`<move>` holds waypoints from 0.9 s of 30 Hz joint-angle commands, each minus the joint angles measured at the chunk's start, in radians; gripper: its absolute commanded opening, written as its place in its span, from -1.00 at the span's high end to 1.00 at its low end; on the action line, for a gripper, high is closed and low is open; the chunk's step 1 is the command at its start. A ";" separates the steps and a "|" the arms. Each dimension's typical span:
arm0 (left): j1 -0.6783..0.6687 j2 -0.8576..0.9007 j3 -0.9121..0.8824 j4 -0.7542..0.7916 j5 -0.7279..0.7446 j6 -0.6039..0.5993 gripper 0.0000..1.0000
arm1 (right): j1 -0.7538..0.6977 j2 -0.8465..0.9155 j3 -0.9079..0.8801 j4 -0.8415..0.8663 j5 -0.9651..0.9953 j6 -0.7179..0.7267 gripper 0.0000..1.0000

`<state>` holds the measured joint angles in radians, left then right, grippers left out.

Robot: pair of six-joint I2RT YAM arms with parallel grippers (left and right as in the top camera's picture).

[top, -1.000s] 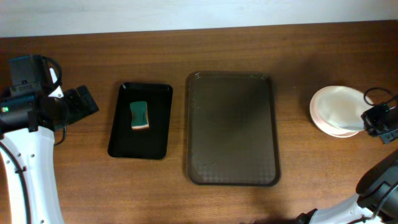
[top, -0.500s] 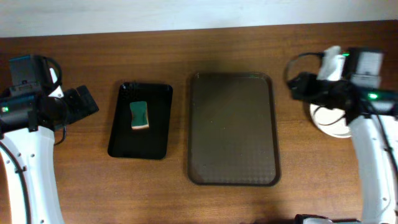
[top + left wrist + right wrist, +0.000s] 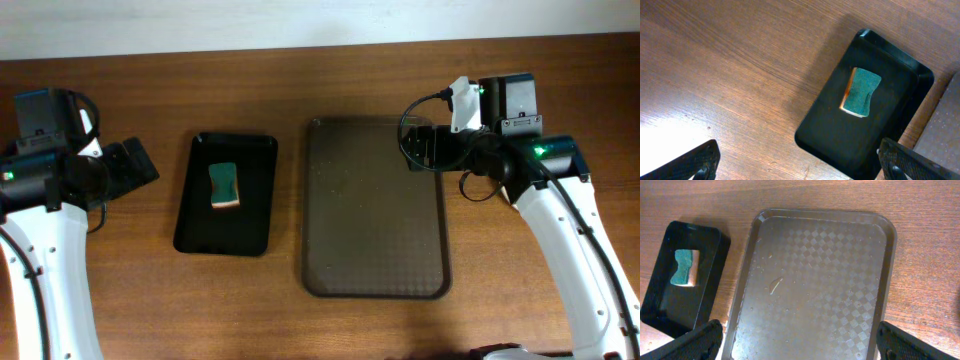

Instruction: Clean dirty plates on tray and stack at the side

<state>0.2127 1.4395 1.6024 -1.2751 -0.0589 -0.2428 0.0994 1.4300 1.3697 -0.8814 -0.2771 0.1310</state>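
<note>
The brown tray [image 3: 375,210] lies bare in the middle of the table, and in the right wrist view the tray [image 3: 820,280] shows water droplets and a small curved mark. No dirty plates show in any view. My right gripper [image 3: 425,145] hangs over the tray's far right corner, open and holding nothing; in its own view the right gripper [image 3: 800,345] spans the tray's width. My left gripper [image 3: 130,165] stays at the far left over bare wood, and in its wrist view the left gripper [image 3: 800,167] is open and holds nothing.
A small black tray [image 3: 195,225] lies left of the brown tray with a green sponge [image 3: 224,186] in it. The sponge [image 3: 861,92] and the black tray [image 3: 815,125] show in the left wrist view, and the sponge [image 3: 685,268] in the right.
My right arm has swung from the table's right edge leftward to the tray's far right corner, and its jaws have opened. The white plates seen at the right earlier are now hidden. The left arm is still.
</note>
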 commanded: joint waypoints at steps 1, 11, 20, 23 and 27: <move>0.004 -0.009 0.005 0.001 -0.001 0.006 -0.99 | 0.006 0.000 0.004 0.003 0.013 -0.004 -0.97; 0.004 -0.009 0.005 0.001 -0.001 0.006 -0.99 | 0.006 -0.343 -0.011 -0.042 0.224 -0.134 -0.97; 0.004 -0.009 0.005 0.001 -0.001 0.006 -0.99 | 0.004 -1.101 -0.684 0.251 0.387 -0.150 -0.97; 0.005 -0.009 0.005 0.001 -0.001 0.006 -0.99 | 0.004 -1.281 -0.871 0.298 0.388 -0.150 -0.97; 0.004 -0.009 0.005 0.001 -0.001 0.006 -0.99 | 0.005 -1.427 -1.130 0.571 0.391 -0.150 -0.97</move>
<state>0.2127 1.4395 1.6009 -1.2755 -0.0589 -0.2428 0.0994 0.0277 0.3305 -0.4137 0.0978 -0.0132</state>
